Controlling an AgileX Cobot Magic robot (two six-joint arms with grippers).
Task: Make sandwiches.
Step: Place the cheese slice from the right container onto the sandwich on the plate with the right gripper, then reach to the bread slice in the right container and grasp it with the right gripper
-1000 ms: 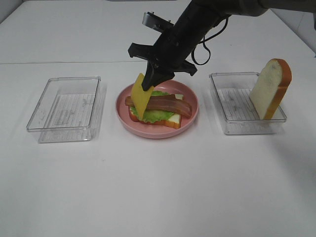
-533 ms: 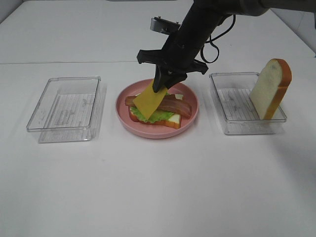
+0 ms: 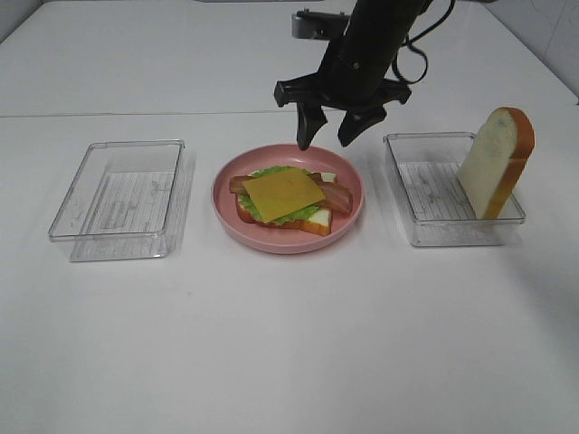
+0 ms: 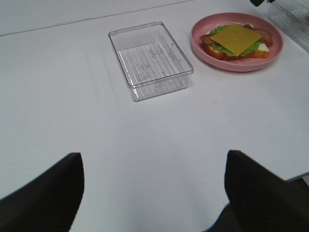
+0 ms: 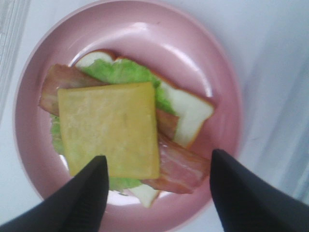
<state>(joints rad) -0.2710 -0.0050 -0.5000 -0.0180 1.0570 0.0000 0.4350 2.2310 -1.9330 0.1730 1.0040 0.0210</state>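
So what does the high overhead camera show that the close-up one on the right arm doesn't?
Only the overhead view shows the spare bread slice leaning in the right clear tray, the left clear tray, and the whole right pincer hanging open above the plate. Only the right wrist close-up shows the ruffled lettuce and bacon in detail, between two dark fingertips. Both show the pink plate with the cheese slice lying flat on top of the open sandwich.
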